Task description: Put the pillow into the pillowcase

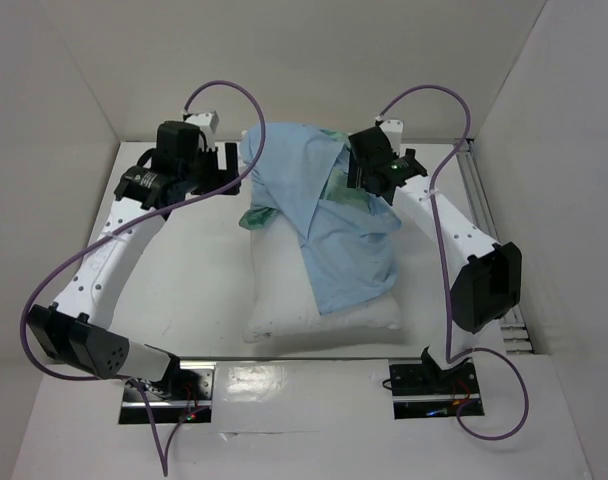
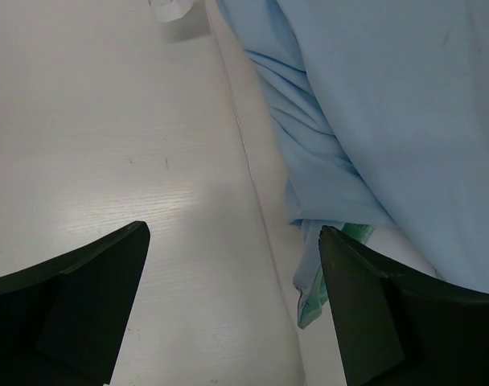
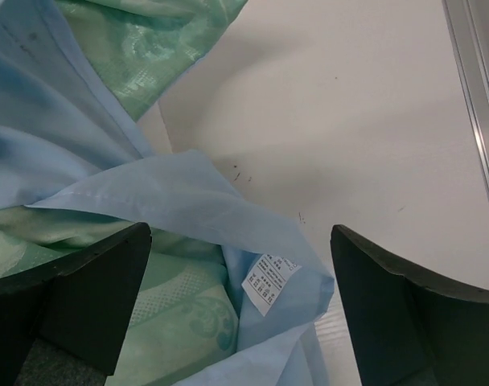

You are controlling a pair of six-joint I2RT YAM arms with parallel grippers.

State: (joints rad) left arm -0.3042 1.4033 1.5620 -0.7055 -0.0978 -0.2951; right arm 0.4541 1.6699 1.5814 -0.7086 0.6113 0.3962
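Nearest the lens, the dark fingers [image 2: 84, 305] of the left gripper [image 2: 234, 232] are seen spread wide, with nothing held and the table [image 2: 108, 145] beneath. The right gripper [image 3: 240, 232] is likewise opened fully and empty, poised over a fold of the pillowcase [image 3: 148, 201] beside its white label [image 3: 269, 281]. From overhead, the pillow [image 1: 284, 290] is laid lengthwise at centre frame. The pillowcase is draped across its upper and right part, blue face up, green shown at the folds.
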